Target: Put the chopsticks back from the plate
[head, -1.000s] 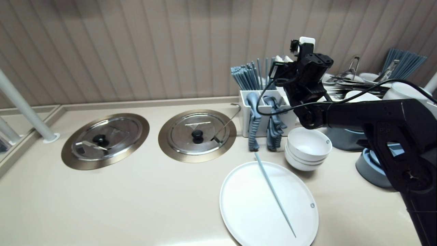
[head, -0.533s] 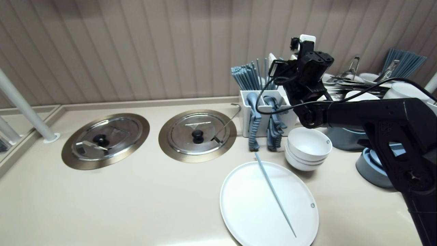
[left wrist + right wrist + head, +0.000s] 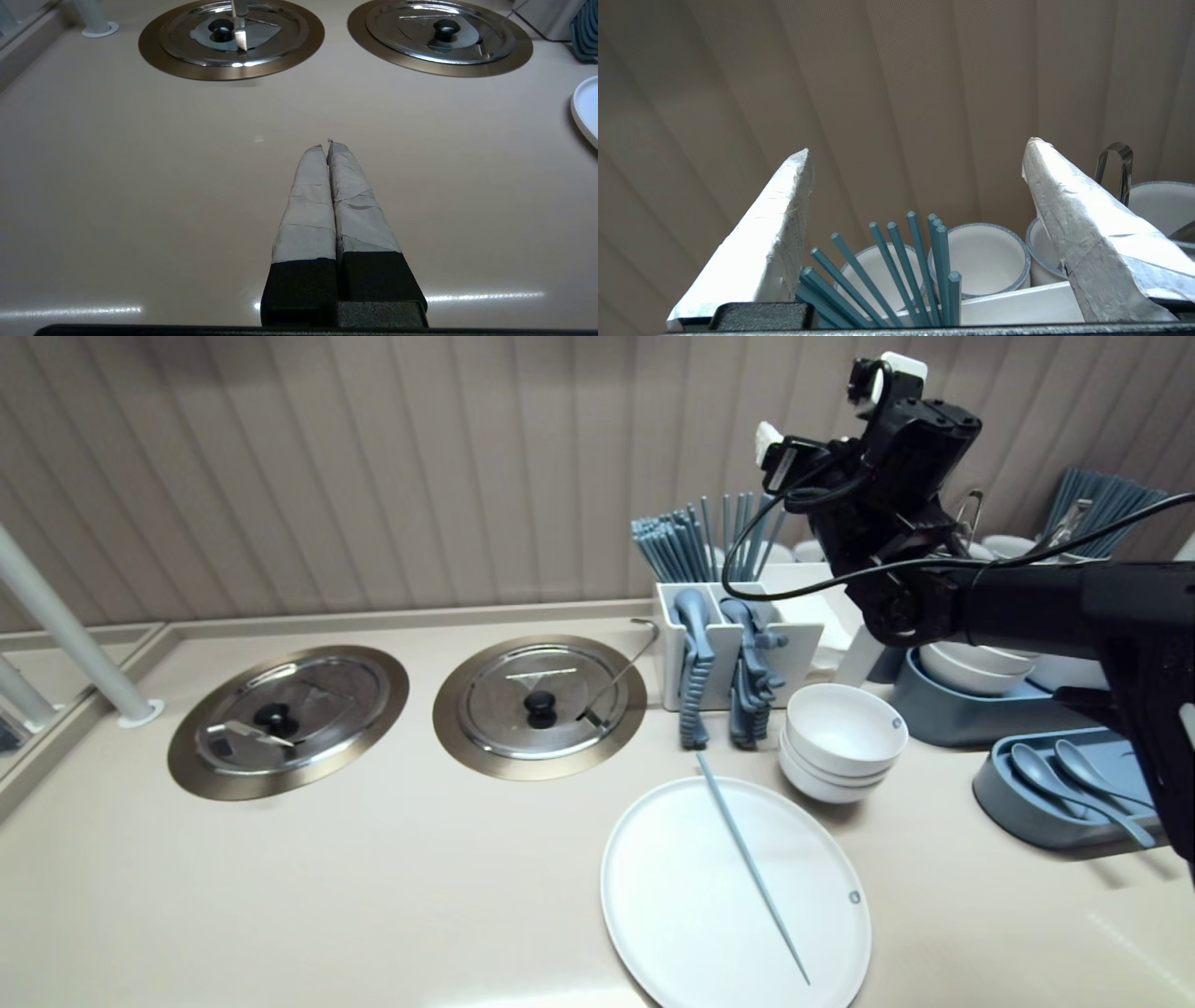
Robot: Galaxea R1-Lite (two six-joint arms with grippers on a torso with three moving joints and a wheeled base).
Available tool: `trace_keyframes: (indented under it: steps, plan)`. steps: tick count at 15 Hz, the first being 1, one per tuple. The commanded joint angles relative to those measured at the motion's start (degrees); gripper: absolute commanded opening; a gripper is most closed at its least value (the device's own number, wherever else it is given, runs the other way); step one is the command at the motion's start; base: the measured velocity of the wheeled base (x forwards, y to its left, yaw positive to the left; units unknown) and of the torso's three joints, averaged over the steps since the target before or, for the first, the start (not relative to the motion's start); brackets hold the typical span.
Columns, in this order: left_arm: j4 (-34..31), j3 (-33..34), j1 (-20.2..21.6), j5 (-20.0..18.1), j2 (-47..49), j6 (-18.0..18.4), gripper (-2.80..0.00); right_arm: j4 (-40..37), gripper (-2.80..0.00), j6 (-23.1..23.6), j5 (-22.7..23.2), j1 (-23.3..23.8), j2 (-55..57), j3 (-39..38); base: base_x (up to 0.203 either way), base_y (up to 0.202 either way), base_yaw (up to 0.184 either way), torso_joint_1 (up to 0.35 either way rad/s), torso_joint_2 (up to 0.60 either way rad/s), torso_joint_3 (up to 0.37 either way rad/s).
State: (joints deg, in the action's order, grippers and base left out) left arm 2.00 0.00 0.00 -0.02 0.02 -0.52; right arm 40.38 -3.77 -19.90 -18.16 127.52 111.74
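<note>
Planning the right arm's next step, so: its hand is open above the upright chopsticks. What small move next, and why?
Probably lift the right hand away from the upright chopsticks. The hand is open and empty above them, and already rising.

The right tool is hanging above the upright blue-grey plastic chopsticks in the white boxy cutlery holder at the bench's back. Stacked white ceramic bowls are sitting before it, the round white plate lying nearer, two round steel lids resting leftward.
</note>
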Motion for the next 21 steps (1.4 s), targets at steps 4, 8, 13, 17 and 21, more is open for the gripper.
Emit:
trace_keyframes:
  steps: [4,8,13,17,21]
  plan:
    - [0.02,0.44,0.0,-0.01,-0.02,-0.01,-2.8,-15.38,0.0,-4.78,0.44,0.1,-11.06,-1.95,0.0,0.0,0.0,0.0,0.0,0.0]
    - [0.02,0.44,0.0,0.02,-0.02,-0.01,-2.8,-44.64,0.0,-6.42,4.09,-1.54,-18.87,-0.57,0.0,0.0,0.0,0.0,0.0,0.0]
    - [0.02,0.44,0.0,0.02,-0.02,-0.01,-2.8,-66.64,0.0,-5.97,14.49,-2.89,-24.44,0.27,0.0,0.0,0.0,0.0,0.0,0.0]
    - [0.02,0.44,0.0,-0.03,-0.02,-0.01,-2.8,-74.09,0.0,-3.29,17.87,-3.19,-26.62,0.23,0.0,0.0,0.0,0.0,0.0,0.0]
    - [0.02,0.44,0.0,0.02,-0.02,-0.01,-2.8,-79.33,-2.8,-1.32,17.79,-4.44,-27.15,-0.14,0.0,0.0,0.0,0.0,0.0,0.0]
